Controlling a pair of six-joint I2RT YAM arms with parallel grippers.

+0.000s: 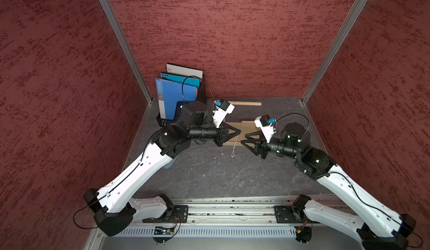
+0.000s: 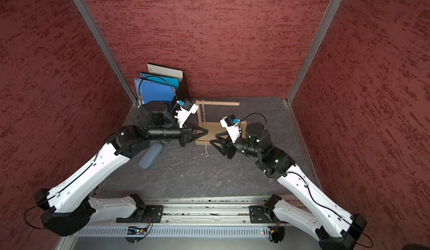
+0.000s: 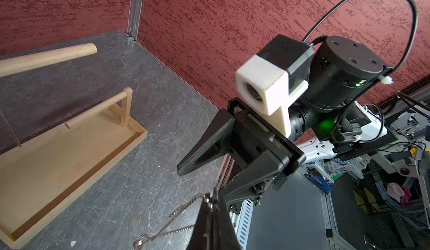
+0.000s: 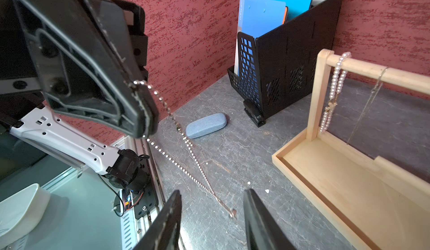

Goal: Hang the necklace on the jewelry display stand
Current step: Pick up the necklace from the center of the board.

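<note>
In the black rack (image 4: 290, 58), blue folders (image 4: 260, 16), left jaws clamping the necklace (image 4: 222, 201), right jaws apart

Walls (image 1: 232, 39) were mottled dark red, table (image 1: 209, 172) dark grey with pale veins, jewelry display stand (image 4: 311, 102) pale wood, file rack (image 4: 290, 58) black mesh, folders (image 4: 258, 16) blue, case (image 4: 206, 125) grey-blue, necklace (image 4: 189, 144) silvery beads.

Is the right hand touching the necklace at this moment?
Apart. In the right wrist view the necklace hangs beyond the open fingers of the right hand, and bare table shows on both sides of it.
</note>
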